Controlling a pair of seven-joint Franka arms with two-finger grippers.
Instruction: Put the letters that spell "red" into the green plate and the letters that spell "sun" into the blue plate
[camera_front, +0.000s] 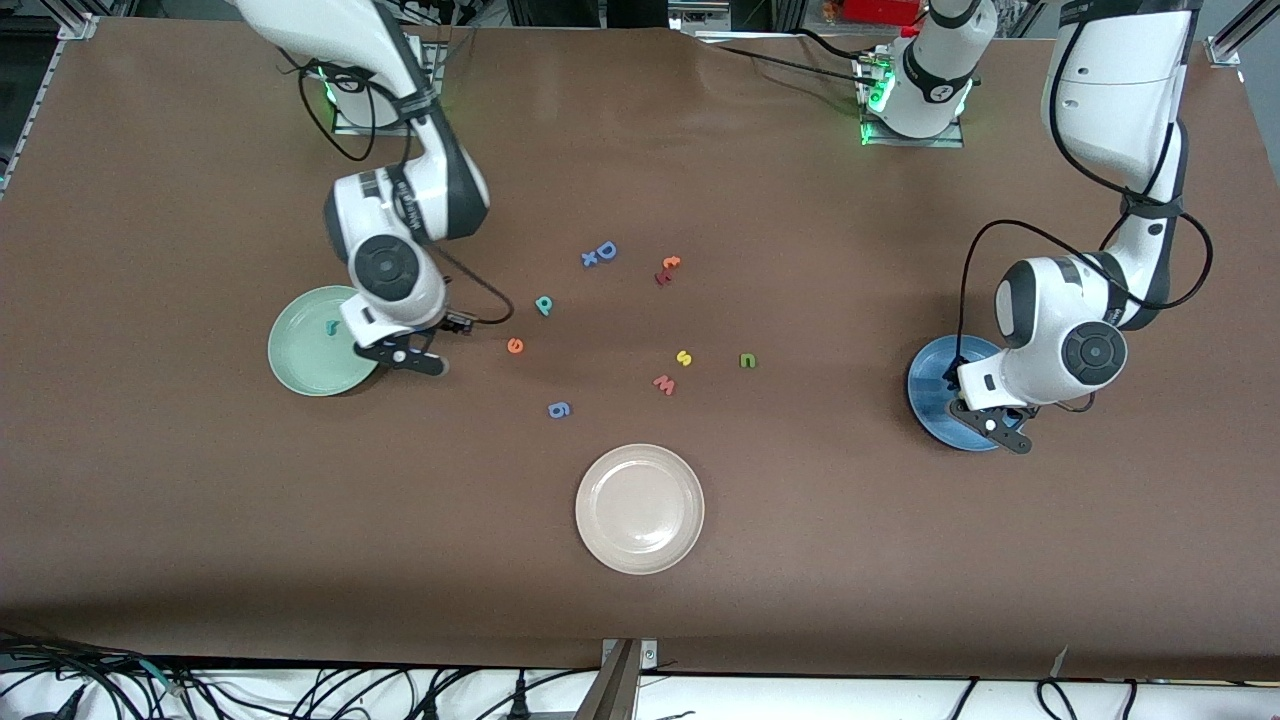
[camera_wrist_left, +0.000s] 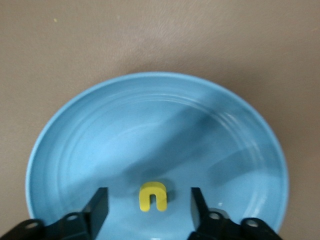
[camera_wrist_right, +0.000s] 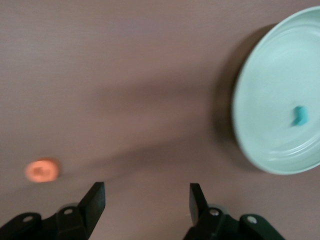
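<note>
Over the round medium-blue shallow plate, at the left arm's end of the table, the left gripper hung with its fingers spread and empty, the small yellow "u" lying flat in the dish between them. The right gripper, likewise spread and empty, hung over bare cloth beside the round pale mint-green plate, which held the teal "r". The orange "e", teal "d", yellow "s" and dark green "n" lay mid-table. Misselection was the likely hazard: the pink "w" sat just beside the "s", and a blue "g" lay near the "e". These pieces looked thin, flat and matte; fingers closing slightly off-centre could have skidded one across the brown cloth. The plates appeared smooth and glossy.
</note>
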